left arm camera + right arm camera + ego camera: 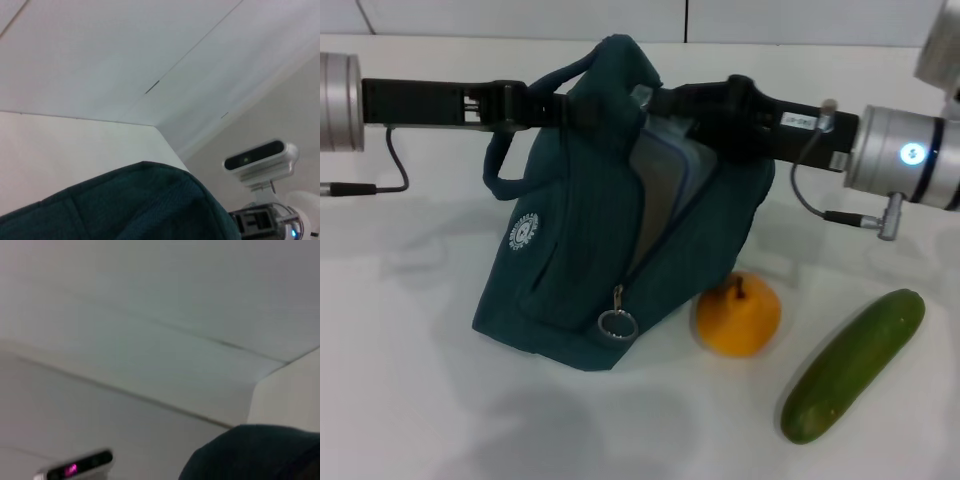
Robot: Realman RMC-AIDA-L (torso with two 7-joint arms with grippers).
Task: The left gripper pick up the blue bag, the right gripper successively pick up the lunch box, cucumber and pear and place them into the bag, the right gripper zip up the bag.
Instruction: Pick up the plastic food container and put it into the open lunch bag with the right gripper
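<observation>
The blue bag (570, 260) stands tilted on the white table, its top pulled up and its zipper open down to the ring pull (617, 325). My left gripper (555, 106) comes in from the left and is shut on the bag's top by a loop handle. From the right, my right gripper (665, 102) reaches into the bag's mouth, its fingertips in view at the opening. A pale flat thing with a light blue rim, apparently the lunch box (662, 185), shows inside the opening. On the table right of the bag lies the pear (738, 315), and farther right the cucumber (853, 365). Bag fabric (140, 205) (250, 455) fills a corner of each wrist view.
The white table (410, 400) extends in front and to the left of the bag. A wall rises behind the table. The right arm's wrist camera (260, 157) shows in the left wrist view.
</observation>
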